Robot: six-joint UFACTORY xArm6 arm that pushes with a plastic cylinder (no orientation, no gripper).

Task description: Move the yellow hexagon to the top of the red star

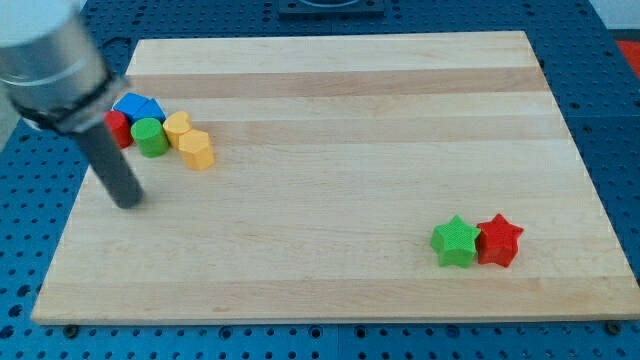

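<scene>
my tip (128,201) rests on the board (330,120), below-left of the yellow hexagon (197,150), apart from it; there is no pincer. the hexagon sits upper left, the red star (499,240) lower right, touching a green star (455,242).

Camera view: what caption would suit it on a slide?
My tip rests below-left of the yellow hexagon in the left cluster, far from the red star beside the green star.
</scene>
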